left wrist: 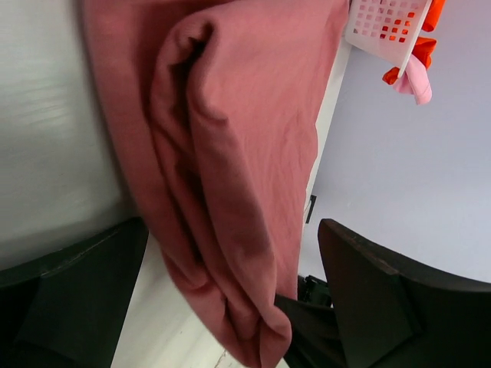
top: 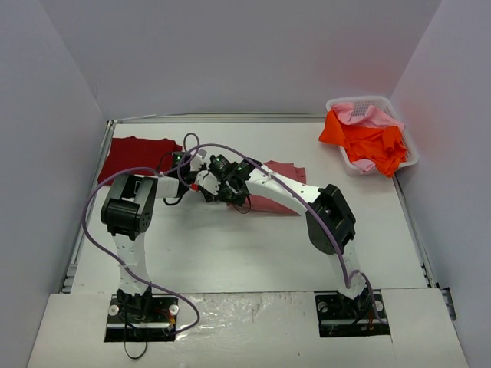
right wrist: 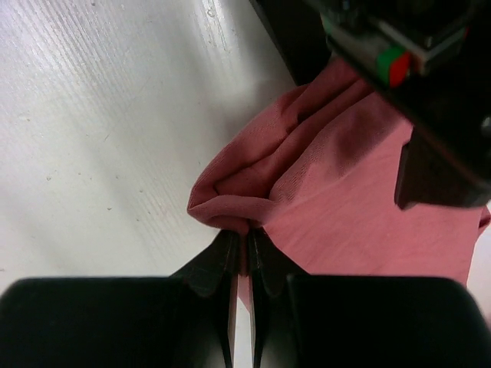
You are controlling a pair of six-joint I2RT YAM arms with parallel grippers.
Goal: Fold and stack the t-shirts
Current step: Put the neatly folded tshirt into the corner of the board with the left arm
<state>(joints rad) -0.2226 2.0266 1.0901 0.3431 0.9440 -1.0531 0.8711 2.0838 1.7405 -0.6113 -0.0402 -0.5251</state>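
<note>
While the right pincer (right wrist: 244, 244) clamps the rose shirt (right wrist: 345, 192) on the white table (right wrist: 92, 115), the left pincer (left wrist: 230, 230) gapes.

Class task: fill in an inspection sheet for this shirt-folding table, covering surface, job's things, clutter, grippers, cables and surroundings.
surface: white table; shiny film along the near edge.
job's things: rose shirt bunched mid-table; dark crimson shirt lying flat at far left; orange shirt and pink shirt heaped in the basket.
clutter: white lattice basket in the far right corner; otherwise nothing seen.
grippers: left gripper open, a finger on either side of the rose shirt; right gripper shut on the rose shirt's folded edge.
cables: purple cables loop loosely over the table.
surroundings: plain pale walls on three sides.
</note>
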